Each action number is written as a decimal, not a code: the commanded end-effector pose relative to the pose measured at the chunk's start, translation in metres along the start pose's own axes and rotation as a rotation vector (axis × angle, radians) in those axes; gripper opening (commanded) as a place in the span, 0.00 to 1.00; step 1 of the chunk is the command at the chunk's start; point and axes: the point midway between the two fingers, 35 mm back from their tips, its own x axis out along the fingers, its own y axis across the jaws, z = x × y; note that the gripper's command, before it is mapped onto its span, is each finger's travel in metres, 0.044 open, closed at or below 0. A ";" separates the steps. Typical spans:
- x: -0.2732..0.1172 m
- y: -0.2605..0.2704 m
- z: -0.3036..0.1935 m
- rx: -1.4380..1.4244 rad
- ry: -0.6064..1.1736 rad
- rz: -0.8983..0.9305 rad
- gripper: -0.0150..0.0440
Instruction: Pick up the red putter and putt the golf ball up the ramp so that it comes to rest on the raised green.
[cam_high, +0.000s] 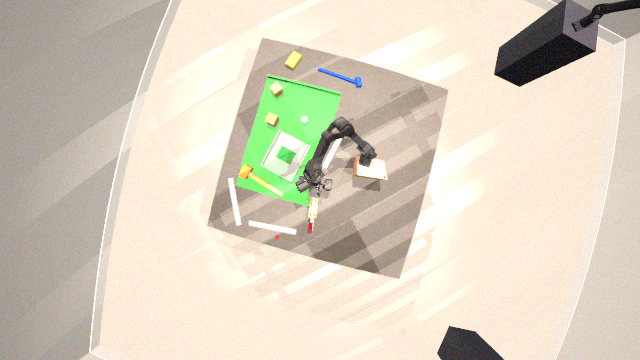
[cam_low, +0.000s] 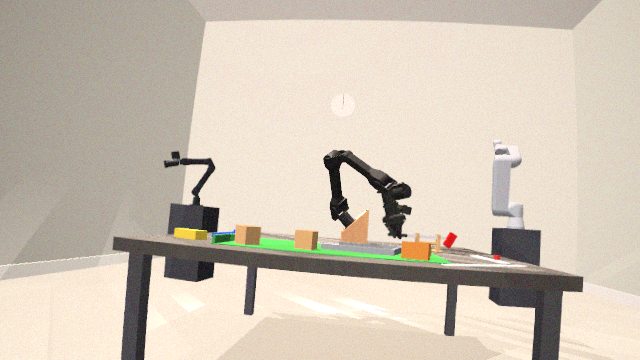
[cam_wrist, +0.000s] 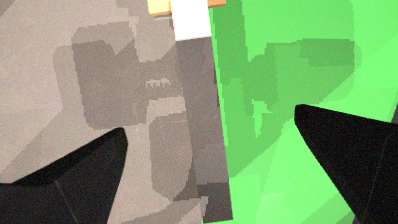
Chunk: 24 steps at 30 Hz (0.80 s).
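Note:
The red putter (cam_high: 312, 214) (cam_low: 450, 240) lies on the dark table just off the green mat's near corner, its dark grey handle toward the mat and its red head away. Its handle shows down the middle of the wrist view. My gripper (cam_high: 314, 186) (cam_low: 397, 233) (cam_wrist: 210, 124) is open and empty. It hangs low over the mat's edge, right over the putter's handle. The white golf ball (cam_high: 304, 119) lies on the green mat (cam_high: 300, 102) (cam_wrist: 310, 60), beyond the raised green with its ramp (cam_high: 286, 156) (cam_low: 360, 246).
An orange putter (cam_high: 260, 181) (cam_low: 416, 250) lies across the mat's corner and a blue putter (cam_high: 340, 77) lies at the far side. Two tan blocks (cam_high: 276, 88) (cam_high: 271, 119) sit on the mat, a yellow block (cam_high: 293, 59) beyond it. White bars (cam_high: 234, 201) (cam_high: 272, 227) (cam_high: 331, 153) lie on the table.

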 end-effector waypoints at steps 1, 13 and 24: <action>0.010 0.003 -0.004 -0.005 0.011 0.008 1.00; 0.013 0.001 -0.005 0.000 0.004 0.005 0.91; 0.013 0.001 -0.005 0.000 0.004 0.005 0.42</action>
